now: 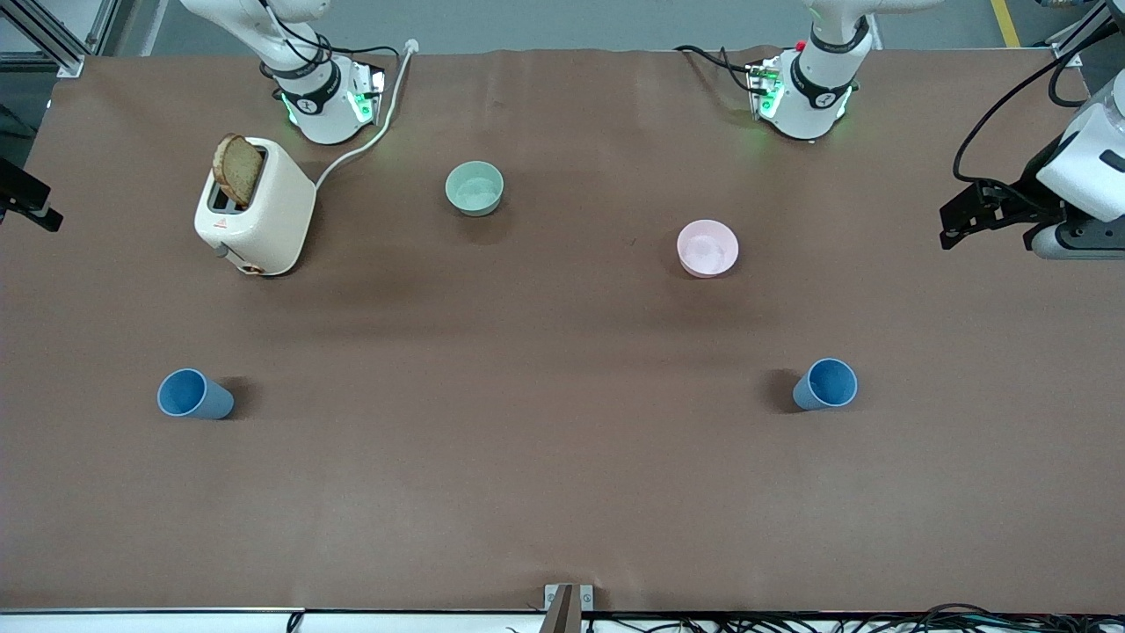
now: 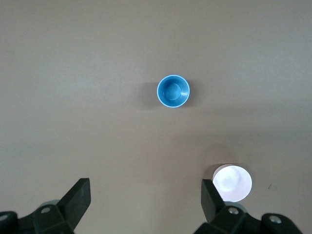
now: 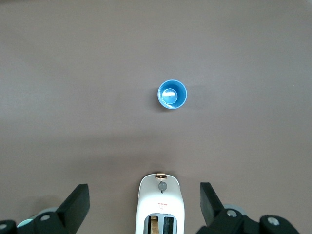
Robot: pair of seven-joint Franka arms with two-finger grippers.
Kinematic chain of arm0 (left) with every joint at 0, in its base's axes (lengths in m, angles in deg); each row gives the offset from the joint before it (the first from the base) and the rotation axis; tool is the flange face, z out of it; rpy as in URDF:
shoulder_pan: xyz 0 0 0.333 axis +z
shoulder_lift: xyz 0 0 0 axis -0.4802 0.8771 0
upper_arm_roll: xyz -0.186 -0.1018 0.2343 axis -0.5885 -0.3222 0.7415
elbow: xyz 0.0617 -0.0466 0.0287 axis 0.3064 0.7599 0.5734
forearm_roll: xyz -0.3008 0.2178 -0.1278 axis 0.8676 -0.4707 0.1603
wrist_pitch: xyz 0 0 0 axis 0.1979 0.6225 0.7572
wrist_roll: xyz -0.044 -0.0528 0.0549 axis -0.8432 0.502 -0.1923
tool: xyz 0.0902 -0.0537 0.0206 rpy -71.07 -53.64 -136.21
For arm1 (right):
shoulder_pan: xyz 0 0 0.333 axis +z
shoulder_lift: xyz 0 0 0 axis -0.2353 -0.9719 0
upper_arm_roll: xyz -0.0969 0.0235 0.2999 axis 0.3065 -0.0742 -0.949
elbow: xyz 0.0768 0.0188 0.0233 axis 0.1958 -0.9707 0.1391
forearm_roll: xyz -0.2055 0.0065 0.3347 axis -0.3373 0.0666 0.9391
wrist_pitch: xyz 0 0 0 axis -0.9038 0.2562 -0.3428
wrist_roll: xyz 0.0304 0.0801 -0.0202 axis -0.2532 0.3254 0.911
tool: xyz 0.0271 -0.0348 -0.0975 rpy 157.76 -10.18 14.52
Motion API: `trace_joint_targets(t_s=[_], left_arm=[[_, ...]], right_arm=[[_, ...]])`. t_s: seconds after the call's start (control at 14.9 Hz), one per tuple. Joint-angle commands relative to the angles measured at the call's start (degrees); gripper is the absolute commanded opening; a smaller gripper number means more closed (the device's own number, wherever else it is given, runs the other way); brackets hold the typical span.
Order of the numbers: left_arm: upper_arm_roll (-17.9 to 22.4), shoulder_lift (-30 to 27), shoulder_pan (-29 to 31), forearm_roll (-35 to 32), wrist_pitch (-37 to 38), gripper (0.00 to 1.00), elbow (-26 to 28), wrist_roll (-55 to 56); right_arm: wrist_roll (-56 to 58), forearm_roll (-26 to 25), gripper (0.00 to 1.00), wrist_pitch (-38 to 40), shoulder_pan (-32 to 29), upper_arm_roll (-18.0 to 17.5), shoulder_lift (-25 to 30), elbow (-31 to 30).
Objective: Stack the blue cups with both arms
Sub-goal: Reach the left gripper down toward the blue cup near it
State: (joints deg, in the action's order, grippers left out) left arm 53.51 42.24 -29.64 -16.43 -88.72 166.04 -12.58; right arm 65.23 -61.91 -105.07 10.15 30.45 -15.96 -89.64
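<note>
**Two cups upright, both grippers released**

One blue cup [image 1: 825, 384] stands nearer the camera than the pink bowl [image 1: 707, 248]; the other cup [image 1: 194, 395] is well apart, toward the right arm's end. The left gripper [image 2: 145, 197] and right gripper [image 3: 144, 199] hang high, spread wide (holding nothing). Better to descend centred over each rim, then close gently.

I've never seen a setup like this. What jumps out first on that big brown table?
Probably the cream toaster with a slice of toast sticking up, by the right arm's base. Two blue cups stand far apart nearer the front camera, one toward the right arm's end, one toward the left arm's end. A mint-green bowl and pink bowl sit between the bases and cups.
</note>
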Motion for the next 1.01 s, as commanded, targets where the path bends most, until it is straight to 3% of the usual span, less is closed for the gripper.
trace_joint_targets(t_s=[0.0,0.34,0.6,0.81,0.94], left_arm=[[0.0,0.2,0.3,0.9,0.2,1.0,-0.8,-1.1],[0.6,5.2,0.7,0.1,-1.3,1.0,-3.4,-1.0],[0.6,13.9,2.0,-0.7,-14.2,1.0,-2.0,-0.4],[0.3,21.5,2.1,0.0,-18.5,1.0,-0.5,-0.6],[0.2,24.0,2.2,0.0,-26.7,1.0,3.8,-0.7]], right_arm=[[0.0,0.2,1.0,2.4,-0.1,-0.2,0.1,0.1],[-1.0,0.3,1.0,4.7,-0.2,-0.1,0.3,0.2],[-0.9,0.3,1.0,3.2,-0.9,-0.1,-1.0,0.4],[-0.3,0.3,1.0,-3.4,-2.3,0.1,-5.4,0.5],[0.0,0.8,1.0,-7.5,-4.2,0.0,-9.7,0.4]])
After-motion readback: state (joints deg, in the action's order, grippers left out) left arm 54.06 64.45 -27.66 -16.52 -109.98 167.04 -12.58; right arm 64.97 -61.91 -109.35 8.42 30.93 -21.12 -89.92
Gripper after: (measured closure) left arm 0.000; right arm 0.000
